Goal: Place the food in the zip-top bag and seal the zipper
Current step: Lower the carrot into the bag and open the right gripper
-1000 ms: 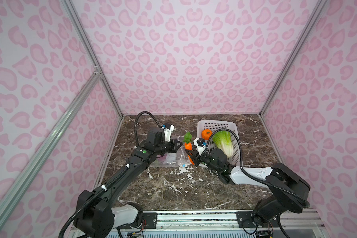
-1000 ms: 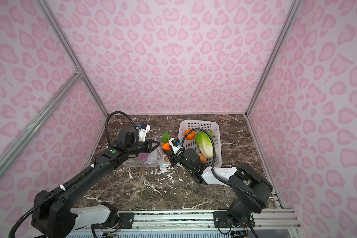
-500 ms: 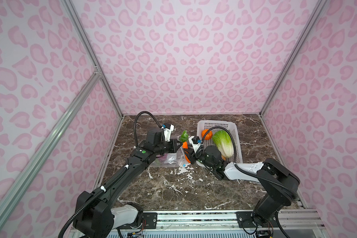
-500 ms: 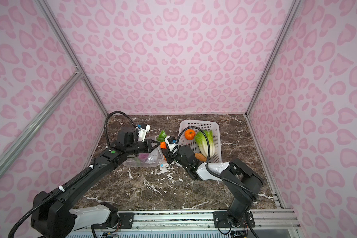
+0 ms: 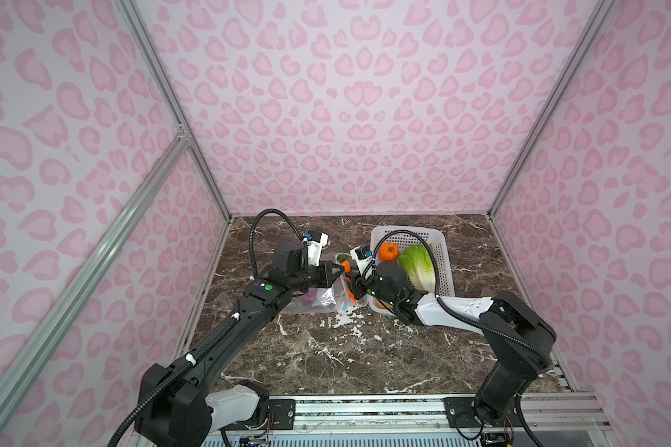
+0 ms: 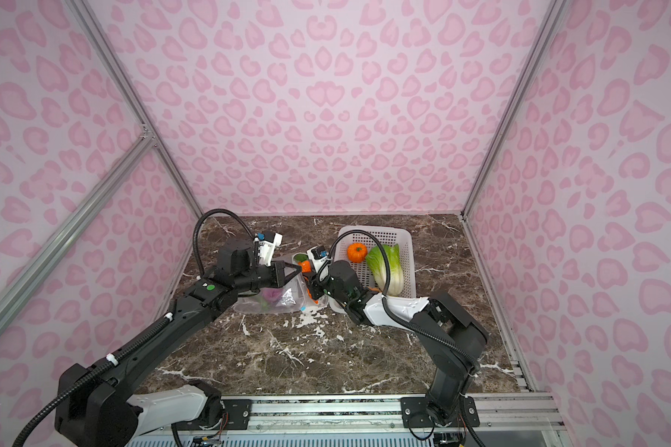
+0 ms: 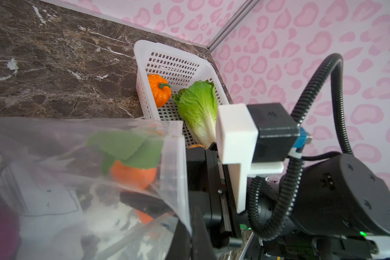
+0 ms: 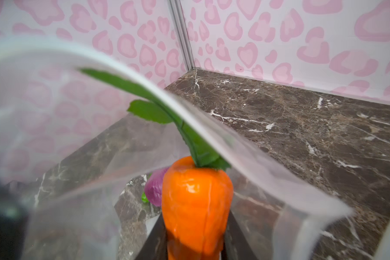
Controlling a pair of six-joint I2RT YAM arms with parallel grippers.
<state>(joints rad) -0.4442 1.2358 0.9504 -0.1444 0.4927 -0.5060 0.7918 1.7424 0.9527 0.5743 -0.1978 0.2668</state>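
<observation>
The clear zip-top bag (image 5: 318, 298) (image 6: 283, 300) lies left of the basket, its mouth held up and open. My left gripper (image 5: 339, 271) (image 6: 293, 271) (image 7: 191, 238) is shut on the bag's rim by the pale zipper (image 7: 176, 171). My right gripper (image 5: 351, 282) (image 6: 311, 284) (image 8: 195, 243) is shut on the carrot (image 5: 347, 267) (image 6: 305, 266) (image 8: 196, 202). The carrot's green leaves point into the bag's mouth and show through the film (image 7: 133, 173). A purple piece (image 8: 154, 191) lies deep inside the bag. The blue slider tab (image 5: 344, 309) sits at the bag's near corner.
The white perforated basket (image 5: 438, 247) (image 6: 403, 236) (image 7: 173, 65) stands right of the bag. In it lie the orange pumpkin (image 5: 388, 251) (image 7: 159, 90) and the cabbage (image 5: 417, 267) (image 7: 198, 108). Pink walls close in the marble floor at the back and both sides.
My right arm has carried the carrot a little leftward at the bag's mouth. The left gripper has stayed on the bag's rim.
</observation>
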